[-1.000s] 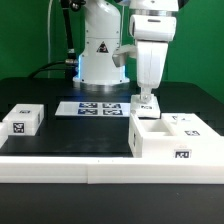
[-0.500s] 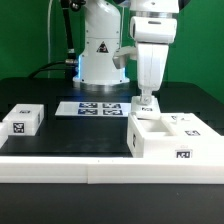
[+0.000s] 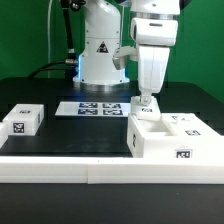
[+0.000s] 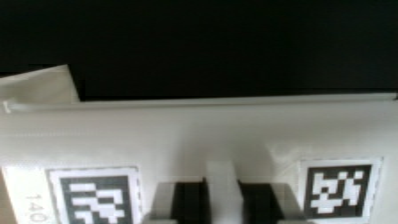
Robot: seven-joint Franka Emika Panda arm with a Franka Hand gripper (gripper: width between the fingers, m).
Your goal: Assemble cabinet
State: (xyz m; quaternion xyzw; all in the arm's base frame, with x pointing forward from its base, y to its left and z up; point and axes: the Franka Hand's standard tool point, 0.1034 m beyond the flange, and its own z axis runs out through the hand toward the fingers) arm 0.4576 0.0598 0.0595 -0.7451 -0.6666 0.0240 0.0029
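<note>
The cabinet [image 3: 160, 146] is a white box-like body with open inner compartments and square tags, standing on the black table at the exterior view's right. My gripper [image 3: 146, 104] comes straight down onto its far edge and is shut on the thin handle of a separate white tagged piece there. In the wrist view the two dark fingers [image 4: 183, 203] sit on either side of that white handle, with my gripper [image 4: 222, 202] between two tags on the held piece.
A small white tagged block [image 3: 22, 121] lies at the exterior view's left. The marker board [image 3: 98, 107] lies flat behind the middle, in front of the robot base [image 3: 100, 55]. A white raised rail [image 3: 90, 166] runs along the table's front edge.
The cabinet's left edge has stayed in place together with my gripper. Nothing else has moved either.
</note>
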